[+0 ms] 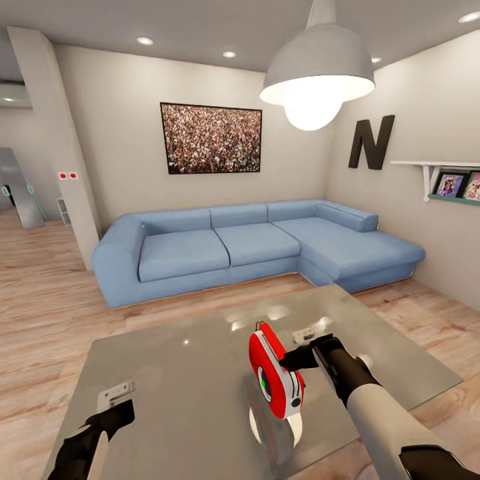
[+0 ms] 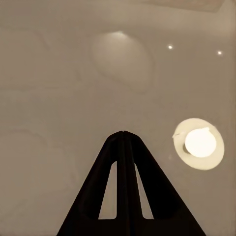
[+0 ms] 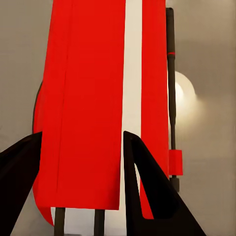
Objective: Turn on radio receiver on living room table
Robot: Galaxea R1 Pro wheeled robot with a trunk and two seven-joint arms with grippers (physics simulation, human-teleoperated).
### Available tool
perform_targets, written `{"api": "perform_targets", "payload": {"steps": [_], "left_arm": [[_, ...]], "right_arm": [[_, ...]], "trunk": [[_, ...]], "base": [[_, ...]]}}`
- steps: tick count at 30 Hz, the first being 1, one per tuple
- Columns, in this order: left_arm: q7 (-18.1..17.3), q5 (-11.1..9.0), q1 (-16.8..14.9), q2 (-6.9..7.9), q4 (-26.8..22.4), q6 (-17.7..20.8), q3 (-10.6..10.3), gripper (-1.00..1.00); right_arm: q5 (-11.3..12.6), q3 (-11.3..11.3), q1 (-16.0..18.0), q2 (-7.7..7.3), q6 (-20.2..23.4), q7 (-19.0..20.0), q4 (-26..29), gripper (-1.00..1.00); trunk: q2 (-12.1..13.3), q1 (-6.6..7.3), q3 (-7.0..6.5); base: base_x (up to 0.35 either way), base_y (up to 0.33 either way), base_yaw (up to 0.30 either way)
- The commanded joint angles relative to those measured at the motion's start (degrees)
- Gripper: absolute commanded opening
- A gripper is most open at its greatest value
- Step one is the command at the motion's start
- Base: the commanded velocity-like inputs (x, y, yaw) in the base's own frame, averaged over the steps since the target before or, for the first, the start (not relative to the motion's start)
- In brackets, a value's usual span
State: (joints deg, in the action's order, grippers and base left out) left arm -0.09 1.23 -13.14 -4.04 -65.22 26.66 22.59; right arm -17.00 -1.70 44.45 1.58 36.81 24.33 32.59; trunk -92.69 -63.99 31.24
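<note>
You are looking into a home living room. A blue corner sofa (image 1: 253, 243) stands at 12 o'clock against beige walls, under a framed crowd photograph (image 1: 211, 138). A white pendant lamp (image 1: 317, 73) hangs at 1 o'clock, beside a black letter N (image 1: 371, 142). A wall shelf with pictures (image 1: 448, 179) sits at 3 o'clock. A glossy grey coffee table (image 1: 180, 383) rests on the light wood plank floor (image 1: 47, 293).

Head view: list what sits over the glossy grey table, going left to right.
Left black end effector → small white flat device → red and white radio receiver → right black end effector, all over the grey table.
</note>
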Motion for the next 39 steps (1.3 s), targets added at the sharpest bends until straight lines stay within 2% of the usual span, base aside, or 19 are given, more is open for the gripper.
{"api": "perform_targets", "payload": {"steps": [1,17,28,35,39], "left_arm": [[0.0,0.0,0.0,0.0,0.0,0.0,0.0,-1.0],[0.0,0.0,0.0,0.0,0.0,0.0,0.0,-1.0],[0.0,0.0,0.0,-0.05,0.0,0.0,-0.1,-1.0],[0.0,0.0,0.0,-0.05,0.0,0.0,-0.2,-1.0],[0.0,0.0,0.0,-0.08,0.0,0.0,-0.2,-1.0]], "right_arm": [[0.3,0.0,0.0,0.0,0.0,0.0,0.0,-1.0],[0.4,0.0,0.0,0.0,0.0,0.0,0.0,-1.0],[0.3,0.0,0.0,0.0,0.0,0.0,0.0,-1.0],[0.3,0.1,0.0,0.0,-0.8,0.0,0.0,-1.0],[0.4,0.1,0.0,0.0,-1.3,0.0,0.0,-1.0]], "trunk": [[-0.4,-0.22,0.18],[-6.8,-3.74,3.05],[-6.8,-3.74,3.05],[-9.6,-5.28,4.31],[-9.6,-5.28,4.31]], "base": [[0.0,0.0,0.0],[0.0,0.0,0.0],[0.0,0.0,0.0],[0.0,0.0,0.0],[0.0,0.0,0.0]]}}
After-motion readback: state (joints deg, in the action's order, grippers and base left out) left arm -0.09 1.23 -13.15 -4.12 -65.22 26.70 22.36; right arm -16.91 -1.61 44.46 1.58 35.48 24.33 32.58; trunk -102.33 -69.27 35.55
